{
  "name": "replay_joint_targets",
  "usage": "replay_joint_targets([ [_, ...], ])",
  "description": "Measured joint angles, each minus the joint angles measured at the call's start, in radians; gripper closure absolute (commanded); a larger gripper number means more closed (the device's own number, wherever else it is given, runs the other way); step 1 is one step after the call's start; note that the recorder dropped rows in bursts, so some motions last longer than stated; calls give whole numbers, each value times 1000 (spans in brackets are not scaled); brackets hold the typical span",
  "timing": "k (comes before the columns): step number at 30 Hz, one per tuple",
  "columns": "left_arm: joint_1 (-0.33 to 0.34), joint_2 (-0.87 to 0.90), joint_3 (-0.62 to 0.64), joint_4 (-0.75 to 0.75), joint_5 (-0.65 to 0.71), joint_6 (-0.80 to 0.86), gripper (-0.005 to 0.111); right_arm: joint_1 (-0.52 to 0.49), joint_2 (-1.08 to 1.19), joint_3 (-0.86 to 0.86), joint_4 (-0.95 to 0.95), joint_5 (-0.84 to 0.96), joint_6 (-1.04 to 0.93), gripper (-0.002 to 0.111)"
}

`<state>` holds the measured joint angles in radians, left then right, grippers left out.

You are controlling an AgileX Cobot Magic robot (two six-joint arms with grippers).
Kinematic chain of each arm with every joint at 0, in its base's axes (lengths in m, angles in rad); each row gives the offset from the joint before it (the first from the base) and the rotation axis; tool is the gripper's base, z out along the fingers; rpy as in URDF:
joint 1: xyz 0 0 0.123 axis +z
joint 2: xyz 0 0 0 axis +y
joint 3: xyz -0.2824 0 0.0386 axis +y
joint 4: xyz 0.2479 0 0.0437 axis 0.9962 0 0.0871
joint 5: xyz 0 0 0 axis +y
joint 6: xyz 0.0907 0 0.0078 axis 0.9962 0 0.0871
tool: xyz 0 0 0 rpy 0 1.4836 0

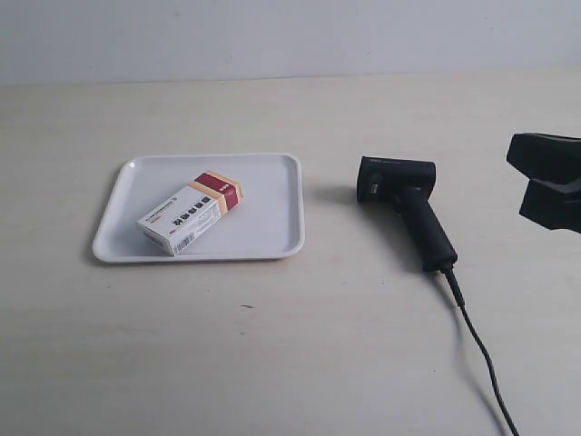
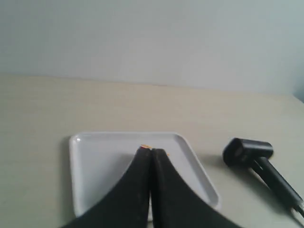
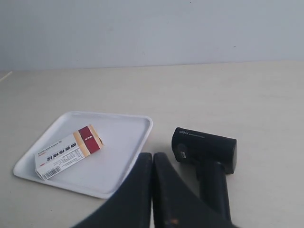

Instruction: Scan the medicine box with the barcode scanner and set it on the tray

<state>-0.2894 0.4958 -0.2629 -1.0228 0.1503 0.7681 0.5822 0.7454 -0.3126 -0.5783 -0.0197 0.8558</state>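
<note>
A pale beige bench (image 1: 272, 345) with a faint wood grain is seen across all views. Behind it, a plain light grey wall (image 1: 272, 36) is seen.

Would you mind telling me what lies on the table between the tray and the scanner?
Nothing: in the exterior view the stretch between the tray and the scanner is bare table. The right wrist view also shows it bare, apart from the gripper's own fingers in the foreground.

The white medicine box (image 1: 192, 216) with red-tan stripes lies flat inside the white tray (image 1: 272, 204) toward the table's left; the black barcode scanner (image 1: 406, 205) lies right of centre.
</note>
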Motion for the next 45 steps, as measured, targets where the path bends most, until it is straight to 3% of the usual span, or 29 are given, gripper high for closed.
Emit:
replay_joint_targets([
  [7,269,-446,209,6,-44,13,104,0,-4,0,0,0,0,108],
  [11,325,-488,243,62,-101,15,104,0,-4,0,0,20,0,108],
  [14,332,-490,257,276,-110,-79,104,0,-4,0,0,20,0,108],
  [18,332,-490,260,786,-33,-492,104,0,-4,0,0,20,0,108],
  [20,332,-490,260,973,11,-687,104,0,-4,0,0,20,0,108],
  [23,332,-490,260,1082,67,-799,104,0,-4,0,0,20,0,108],
  [31,332,-490,260,1129,131,-832,104,0,-4,0,0,20,0,108],
  [38,332,-490,260,1023,135,-691,104,0,-4,0,0,20,0,108],
  [45,332,-490,260,1000,135,-682,104,0,-4,0,0,20,0,108],
])
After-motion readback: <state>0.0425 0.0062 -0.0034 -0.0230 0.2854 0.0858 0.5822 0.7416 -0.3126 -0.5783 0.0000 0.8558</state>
